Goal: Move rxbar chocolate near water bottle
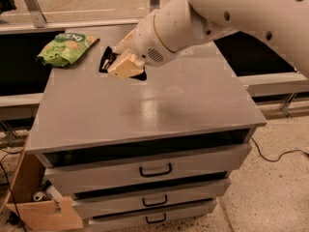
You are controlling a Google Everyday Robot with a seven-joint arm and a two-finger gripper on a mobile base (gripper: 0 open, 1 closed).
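Observation:
My gripper [117, 65] hangs over the back left part of the grey cabinet top [159, 110], its tan fingers [126, 66] shut on the rxbar chocolate [105, 62]. The bar is a small black wrapper sticking out to the left of the fingers, held a little above the surface. My big white arm [203, 18] reaches in from the upper right. The water bottle is not visible; the arm covers the back right of the top.
A green snack bag [65, 47] lies at the back left corner, just left of the bar. The cabinet has three drawers with handles [155, 170]. A cardboard box [43, 211] sits on the floor at lower left, and a cable [277, 156] at the right.

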